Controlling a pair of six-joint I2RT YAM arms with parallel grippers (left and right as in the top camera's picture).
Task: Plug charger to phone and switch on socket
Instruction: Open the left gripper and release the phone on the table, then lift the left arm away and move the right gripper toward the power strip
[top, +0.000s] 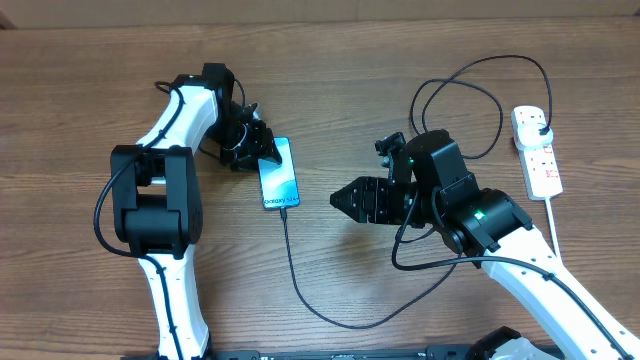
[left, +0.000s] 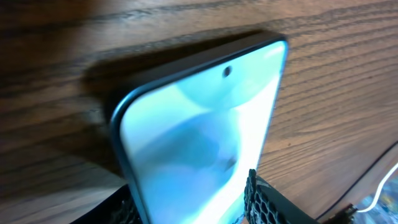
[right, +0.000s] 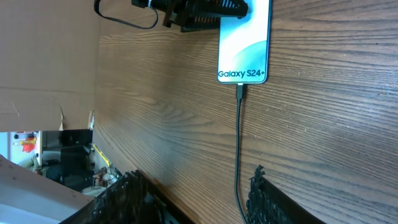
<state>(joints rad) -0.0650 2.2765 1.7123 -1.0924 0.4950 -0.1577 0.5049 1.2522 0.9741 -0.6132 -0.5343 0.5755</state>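
Observation:
The phone (top: 279, 175) lies flat on the wooden table, its screen lit blue-teal, with black text at its near end. My left gripper (top: 258, 148) is part open at the phone's far end. The charger's black cable (top: 300, 290) runs from the phone's near end, where its connector tip (right: 240, 90) sits in the port, round to a black plug (top: 540, 122) in the socket (top: 542, 170). My right gripper (top: 340, 200) is open and empty to the right of the phone. The cable (right: 238, 143) lies on the table to the left of its fingers (right: 193, 199).
The socket's thick white cord (top: 553, 225) runs down the right side past my right arm. The charger cable (top: 470, 90) loops widely behind my right arm and in front of it (top: 400, 310). A cardboard wall (top: 320, 10) stands along the table's far edge.

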